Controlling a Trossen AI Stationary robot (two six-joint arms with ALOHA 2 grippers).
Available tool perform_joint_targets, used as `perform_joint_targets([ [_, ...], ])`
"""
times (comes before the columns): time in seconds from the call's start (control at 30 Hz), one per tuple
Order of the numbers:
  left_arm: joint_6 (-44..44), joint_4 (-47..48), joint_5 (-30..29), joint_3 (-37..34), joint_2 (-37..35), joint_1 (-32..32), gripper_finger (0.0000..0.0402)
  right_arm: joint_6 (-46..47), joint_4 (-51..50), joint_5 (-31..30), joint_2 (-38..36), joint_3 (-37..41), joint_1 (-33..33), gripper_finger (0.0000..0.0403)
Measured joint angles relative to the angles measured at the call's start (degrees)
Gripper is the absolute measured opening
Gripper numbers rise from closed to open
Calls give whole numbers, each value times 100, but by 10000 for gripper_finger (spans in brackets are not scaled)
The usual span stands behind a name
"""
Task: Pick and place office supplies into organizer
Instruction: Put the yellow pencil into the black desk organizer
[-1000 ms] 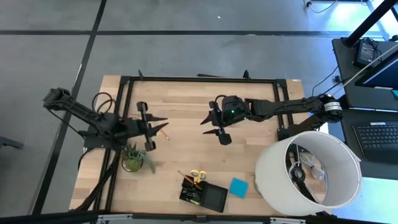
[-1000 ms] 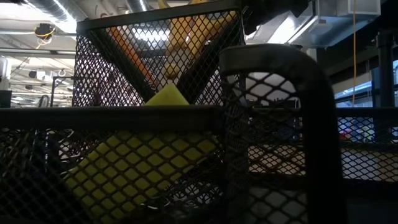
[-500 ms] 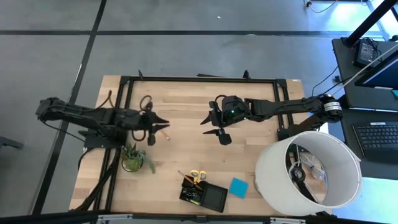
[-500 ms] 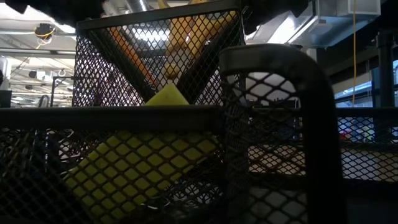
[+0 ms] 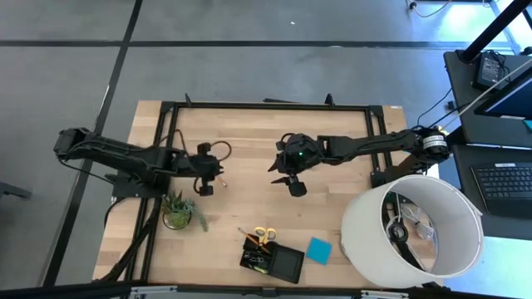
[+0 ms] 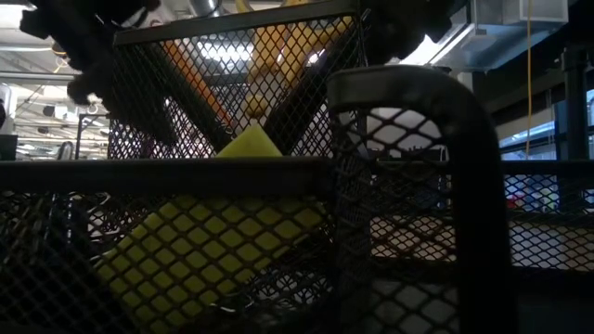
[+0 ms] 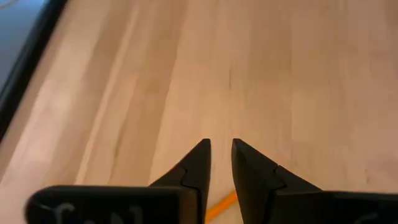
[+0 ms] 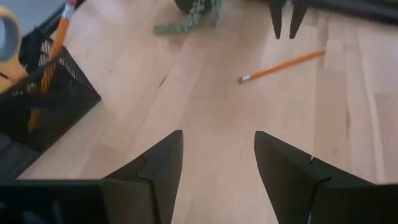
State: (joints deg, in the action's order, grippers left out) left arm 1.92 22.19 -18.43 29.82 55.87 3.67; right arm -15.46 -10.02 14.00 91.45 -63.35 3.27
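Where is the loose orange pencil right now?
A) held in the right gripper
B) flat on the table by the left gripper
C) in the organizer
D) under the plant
B: the pencil lies flat on bare wood just off the left gripper, apart from the right gripper.

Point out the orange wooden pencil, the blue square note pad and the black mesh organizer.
Orange wooden pencil [image 8: 283, 65], right wrist view, mid-shaft.
Blue square note pad [image 5: 318, 250], high view, centre.
Black mesh organizer [image 5: 288, 264], high view, empty compartment floor.

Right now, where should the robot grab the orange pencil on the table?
Around the middle of the orange pencil, coming straight down from above: it lies flat on the bare wood, long and thin, so fingers should straddle it crosswise. The left end effector sits right beside it, nearly closed.
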Motion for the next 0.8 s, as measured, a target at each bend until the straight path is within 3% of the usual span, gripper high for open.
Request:
perform_joint_targets([
  [0.5,-1683,-7,45,0,1316,414,132,173,-28,-144,113,0,455,200],
  [0.8,-1893,-147,352,0,1589,505,129,347,-39,-125,174,0,548,200],
])
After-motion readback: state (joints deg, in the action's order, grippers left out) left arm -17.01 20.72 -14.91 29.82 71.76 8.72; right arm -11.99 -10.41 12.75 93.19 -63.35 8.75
